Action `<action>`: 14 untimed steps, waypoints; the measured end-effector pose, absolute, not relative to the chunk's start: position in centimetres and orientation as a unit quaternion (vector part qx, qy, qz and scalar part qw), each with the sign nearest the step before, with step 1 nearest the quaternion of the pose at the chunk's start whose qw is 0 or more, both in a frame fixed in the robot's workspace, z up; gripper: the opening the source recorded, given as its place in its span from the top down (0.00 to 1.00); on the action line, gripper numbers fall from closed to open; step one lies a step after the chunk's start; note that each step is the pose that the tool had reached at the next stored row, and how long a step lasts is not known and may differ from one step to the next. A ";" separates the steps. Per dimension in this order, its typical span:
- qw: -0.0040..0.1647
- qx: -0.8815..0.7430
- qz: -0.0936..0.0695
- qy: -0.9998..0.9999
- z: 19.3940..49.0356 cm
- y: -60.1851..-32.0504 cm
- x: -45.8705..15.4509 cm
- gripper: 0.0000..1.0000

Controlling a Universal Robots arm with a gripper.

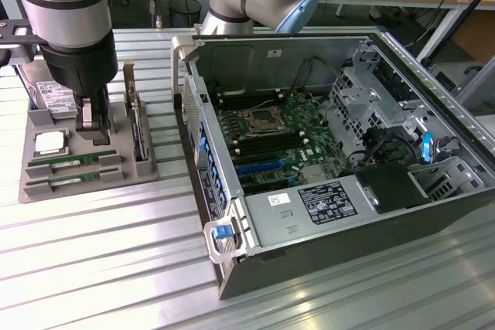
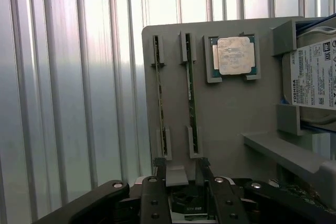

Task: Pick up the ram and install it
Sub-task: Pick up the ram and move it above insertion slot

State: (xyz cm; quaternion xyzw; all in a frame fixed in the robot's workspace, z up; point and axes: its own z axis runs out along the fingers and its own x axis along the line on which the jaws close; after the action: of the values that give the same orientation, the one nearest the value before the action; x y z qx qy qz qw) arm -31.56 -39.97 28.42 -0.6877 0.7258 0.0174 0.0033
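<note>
Two ram sticks stand on edge in slots of a grey holder tray [image 1: 116,179] at the exterior view's left: one ram [image 1: 73,158] nearer the gripper, another ram [image 1: 75,178] in front of it. In the wrist view they are thin green strips, ram [image 2: 191,98] and ram [image 2: 160,103]. My gripper [image 1: 93,130] hangs over the tray just behind the sticks, open, with nothing held. Both fingers [image 2: 156,187] show in the wrist view, and the gripper [image 2: 181,169] sits short of the sticks' near ends.
The tray also holds a CPU [image 1: 48,143], a hard drive [image 1: 52,98] and an upright expansion card [image 1: 138,125]. The open computer case [image 1: 232,260] lies to the exterior view's right, its motherboard [image 1: 271,133] exposed. All of it sits on a ribbed metal table [image 1: 93,268].
</note>
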 end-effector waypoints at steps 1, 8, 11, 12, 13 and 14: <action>0.003 -0.688 0.017 0.726 28.4 -40.0 -31.6 0.64; 0.003 -0.688 0.017 0.726 28.3 -40.0 -31.6 0.64; 0.003 -0.688 0.017 0.726 28.2 -40.0 -31.6 0.64; 0.003 -0.688 0.017 0.726 28.1 -40.0 -31.6 0.64; 0.003 -0.688 0.017 0.726 28.1 -40.0 -31.6 0.64; 0.003 -0.688 0.017 0.726 28.1 -40.0 -31.6 0.64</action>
State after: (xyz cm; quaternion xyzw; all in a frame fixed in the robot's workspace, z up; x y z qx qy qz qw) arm -31.56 -39.97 28.05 -0.6877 0.7258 0.0175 0.0034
